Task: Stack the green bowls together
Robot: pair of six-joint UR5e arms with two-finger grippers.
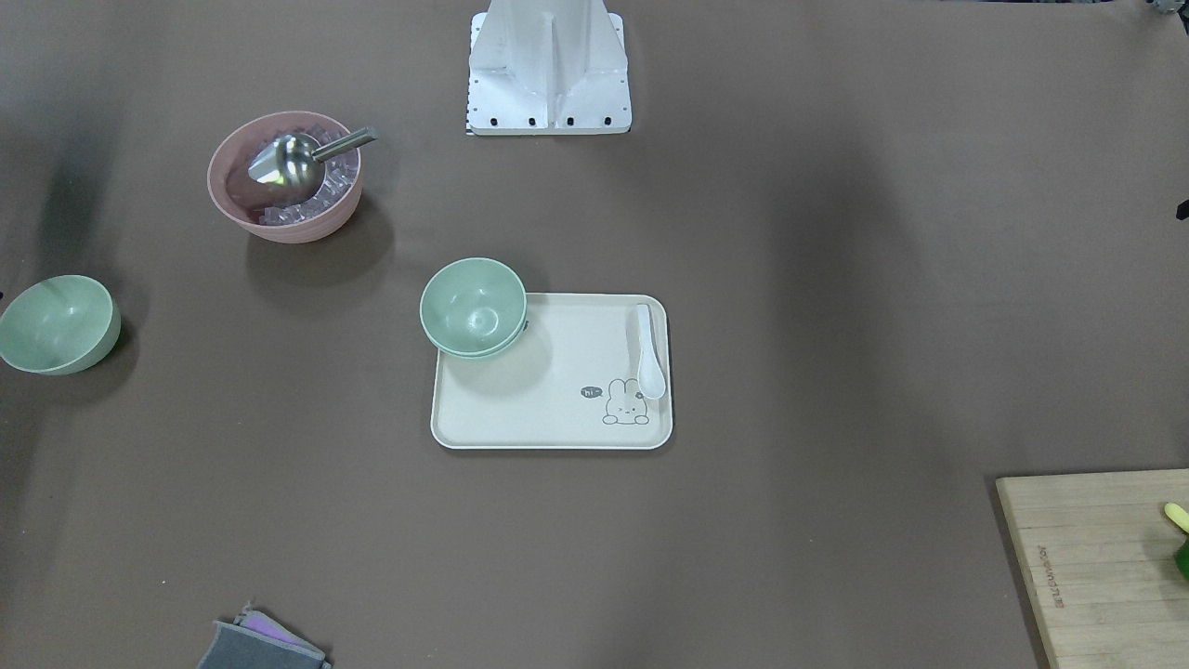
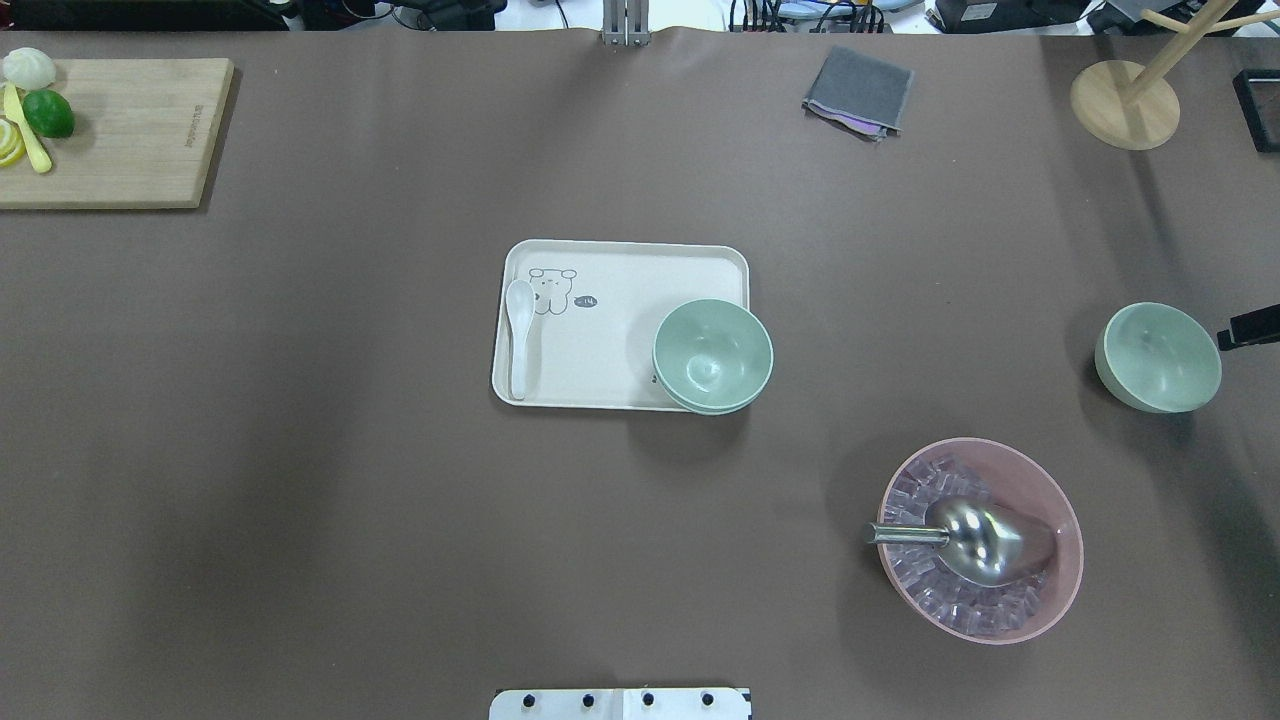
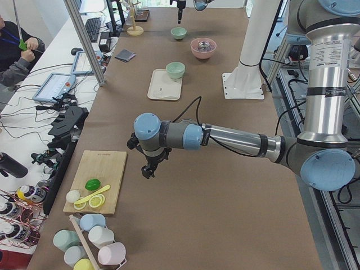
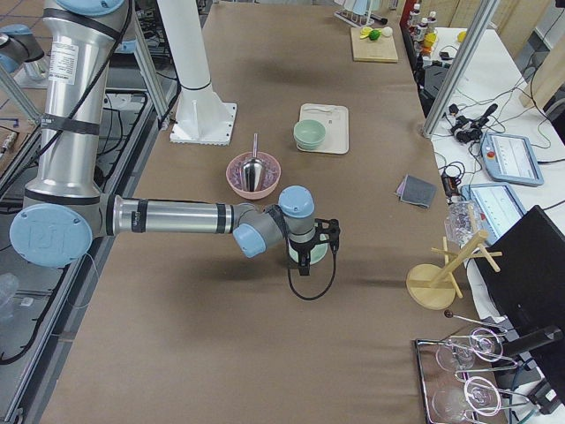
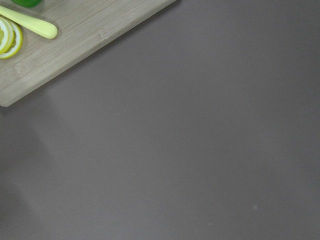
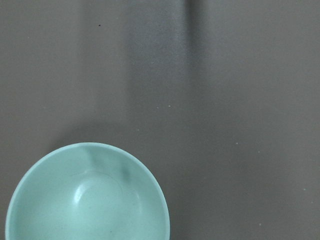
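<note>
Here, two small round bowls of pale mint-green matte plastic (image 2: 712,355) sit nested, one inside the other, on a corner of a cream rectangular tray (image 2: 620,252) with rounded corners and a printed rabbit. Only a thin rim of the lower one shows. A glossy white spoon (image 2: 518,335) lies along the tray's opposite short side. The third mint-green bowl (image 2: 1158,357) stands upright and alone on the smooth brown desk (image 2: 350,500), well apart from the tray, toward the robot's right. Between them, nearer the robot, a larger pink bowl (image 1: 307,228) holds clear ice cubes (image 2: 925,590) and a shiny metal scoop (image 1: 283,165). The right tool (image 4: 305,263) hangs just over the lone bowl. The left tool (image 3: 147,169) hangs over bare desk near a bamboo cutting board (image 3: 101,177). Both tools' fingers are apart.
</note>
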